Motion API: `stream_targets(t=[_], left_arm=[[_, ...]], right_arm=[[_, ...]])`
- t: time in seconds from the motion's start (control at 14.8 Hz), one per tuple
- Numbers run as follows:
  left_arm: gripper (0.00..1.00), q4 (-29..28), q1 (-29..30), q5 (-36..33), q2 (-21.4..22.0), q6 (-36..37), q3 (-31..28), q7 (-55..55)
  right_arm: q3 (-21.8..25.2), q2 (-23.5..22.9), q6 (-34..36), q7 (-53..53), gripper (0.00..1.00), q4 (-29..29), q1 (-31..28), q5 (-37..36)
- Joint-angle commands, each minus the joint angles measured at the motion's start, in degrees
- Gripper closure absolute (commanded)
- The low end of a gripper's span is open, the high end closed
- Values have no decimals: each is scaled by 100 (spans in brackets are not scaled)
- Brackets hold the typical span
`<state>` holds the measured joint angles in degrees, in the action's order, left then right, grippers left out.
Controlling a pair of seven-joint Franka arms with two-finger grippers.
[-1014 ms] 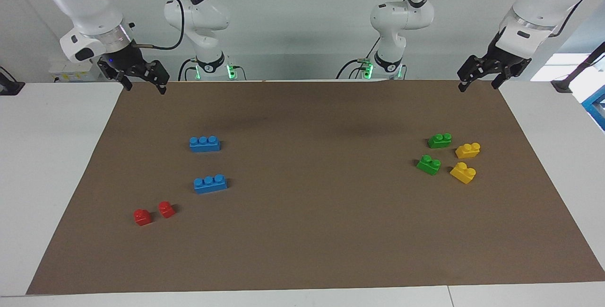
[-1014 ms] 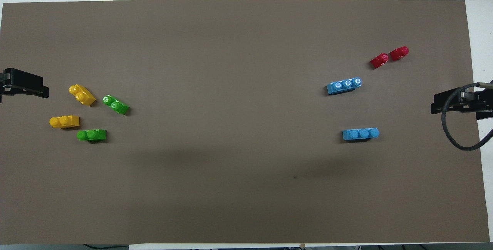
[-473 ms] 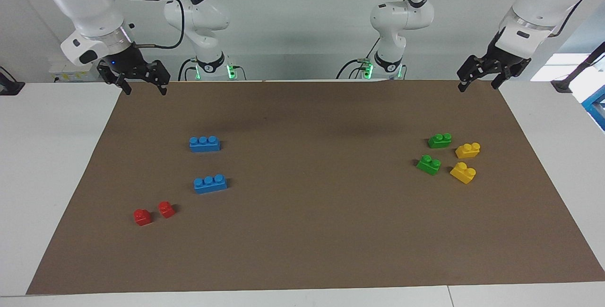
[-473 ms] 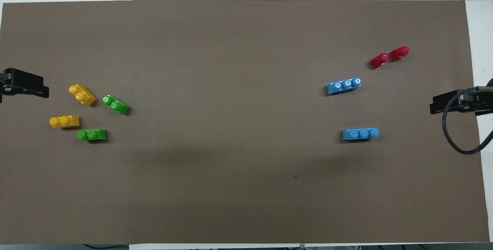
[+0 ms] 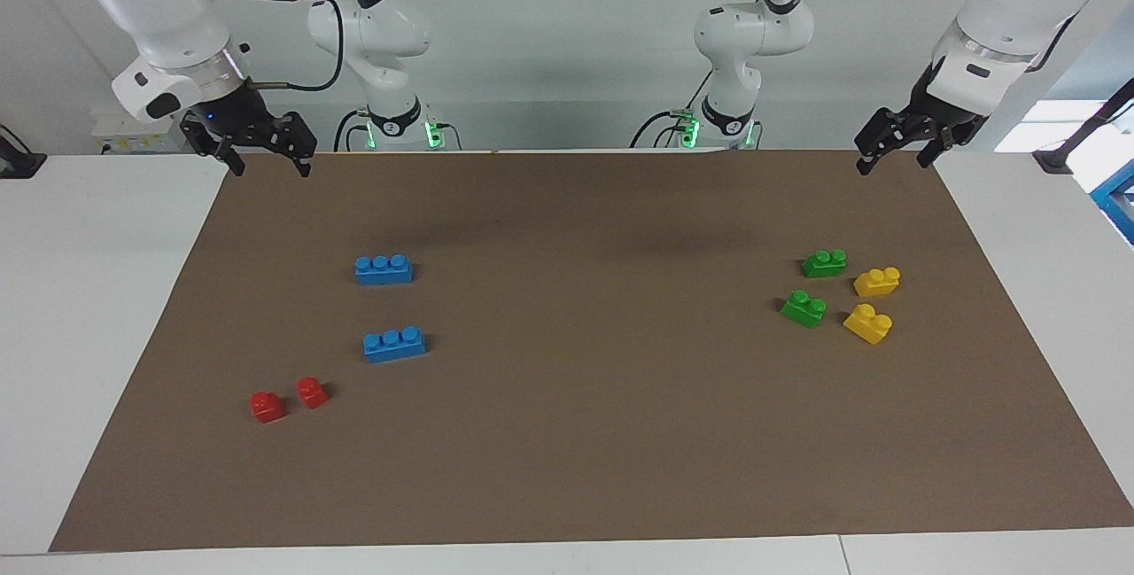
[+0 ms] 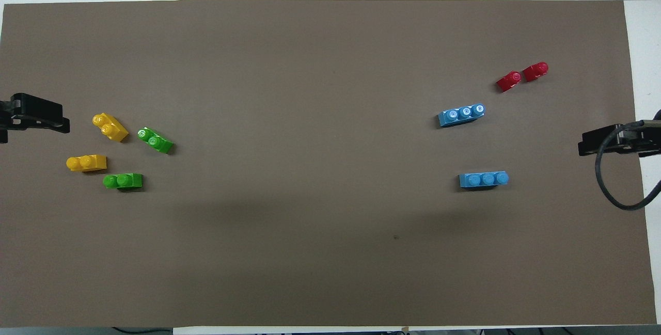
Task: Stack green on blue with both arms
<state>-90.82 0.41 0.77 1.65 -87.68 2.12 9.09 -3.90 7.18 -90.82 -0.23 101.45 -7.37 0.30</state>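
Observation:
Two green two-stud bricks lie on the brown mat toward the left arm's end: one nearer to the robots, the other farther. Two blue three-stud bricks lie toward the right arm's end: one nearer, one farther. My left gripper is open and empty, up in the air over the mat's edge at its own end. My right gripper is open and empty, over the mat's edge at its own end.
Two yellow two-stud bricks lie beside the green ones, toward the left arm's end. Two small red bricks lie farther from the robots than the blue ones. White table surrounds the mat.
Both grippers have shifted only slightly at their ends of the mat, the right one turning a little. No brick has moved.

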Motion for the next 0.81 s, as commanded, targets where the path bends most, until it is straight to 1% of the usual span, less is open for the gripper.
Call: stream_targets(t=[0.0,0.14,0.27,0.34,0.47,0.54,0.74], left_arm=[[0,-1127,-41,-7,598,-818,-1,1151],[0,-1717,-59,11,801,-1399,17,2092],[0,-1991,-147,28,758,-1681,17,2866],[0,-2175,-147,37,749,-1874,17,3183],[0,-2570,-156,90,723,-2322,17,3650],[0,-2676,-173,99,636,-2516,8,3957],[0,-2712,-173,108,30,-2973,8,4696]], right_arm=[[-14,283,38,-188,0,191,-89,49],[-6,284,74,-179,0,165,-72,14],[-6,293,-40,-127,0,183,-81,14],[-14,284,-249,4,0,183,-81,14],[-14,249,-488,687,0,191,-28,14],[-14,231,-541,1022,0,191,-11,14],[-32,47,-682,1926,0,191,-10,40]])
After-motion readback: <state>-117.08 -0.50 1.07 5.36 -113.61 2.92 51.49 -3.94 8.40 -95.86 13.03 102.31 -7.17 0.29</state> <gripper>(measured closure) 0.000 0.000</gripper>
